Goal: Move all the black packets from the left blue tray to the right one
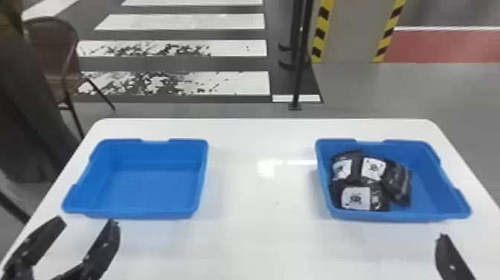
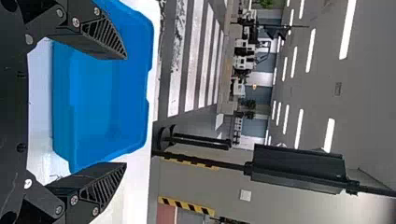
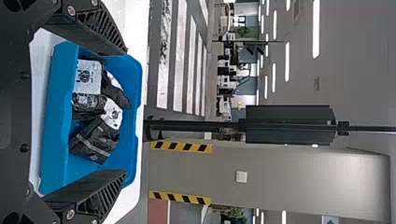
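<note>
white table (image 1: 242,238) holds both blue trays (image 1: 148,190); a chair (image 1: 52,44) stands beyond.

Blue trays (image 1: 139,215), white table (image 1: 238,242), black-and-white packets (image 1: 356,198)

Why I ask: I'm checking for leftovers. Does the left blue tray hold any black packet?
No, the left blue tray is empty, and black packets lie in the right blue tray.

The head camera looked forward and down over the white, round-cornered bench (image 1: 238,242). Both wrist cameras, turned sideways, faced forward from closer in, one at the left blue rectangular tray (image 1: 134,215), one at the right blue rectangular tray (image 1: 413,216). All three views shared the white floor stripes (image 1: 178,22).
</note>
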Tool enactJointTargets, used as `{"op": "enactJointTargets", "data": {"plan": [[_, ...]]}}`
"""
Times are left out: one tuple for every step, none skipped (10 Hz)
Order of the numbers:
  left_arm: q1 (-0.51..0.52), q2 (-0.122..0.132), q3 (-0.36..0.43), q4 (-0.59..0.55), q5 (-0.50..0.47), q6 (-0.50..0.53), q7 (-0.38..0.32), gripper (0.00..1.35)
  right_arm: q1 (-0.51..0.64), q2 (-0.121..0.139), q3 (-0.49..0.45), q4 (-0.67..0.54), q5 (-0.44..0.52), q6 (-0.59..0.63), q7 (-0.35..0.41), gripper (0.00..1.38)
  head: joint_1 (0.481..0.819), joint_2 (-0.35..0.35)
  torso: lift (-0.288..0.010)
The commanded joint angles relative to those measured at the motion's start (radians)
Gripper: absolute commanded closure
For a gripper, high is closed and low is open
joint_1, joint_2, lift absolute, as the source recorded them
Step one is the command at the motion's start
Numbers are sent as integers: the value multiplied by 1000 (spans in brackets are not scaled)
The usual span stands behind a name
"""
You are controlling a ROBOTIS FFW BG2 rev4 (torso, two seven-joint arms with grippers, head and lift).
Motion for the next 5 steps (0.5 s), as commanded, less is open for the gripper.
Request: {"op": "enactJointTargets", "data": {"plan": [[0, -3, 9, 0, -8, 1, 0, 245, 0, 1, -1, -2, -2, 0, 0, 119, 695, 9, -140], [-3, -3, 11, 0, -8, 4, 0, 245, 0, 1, -1, -2, -2, 0, 0, 119, 695, 11, -140], [-3, -3, 9, 0, -10, 6, 0, 245, 0, 1, 1, -2, -2, 0, 0, 119, 695, 17, -140], [-3, -3, 11, 0, -6, 9, 0, 245, 0, 1, 1, -2, -6, 0, 0, 114, 695, 17, -140], [-3, -3, 11, 0, -2, 11, 0, 245, 0, 1, 1, -2, -10, 0, 0, 108, 695, 17, -140]]}}
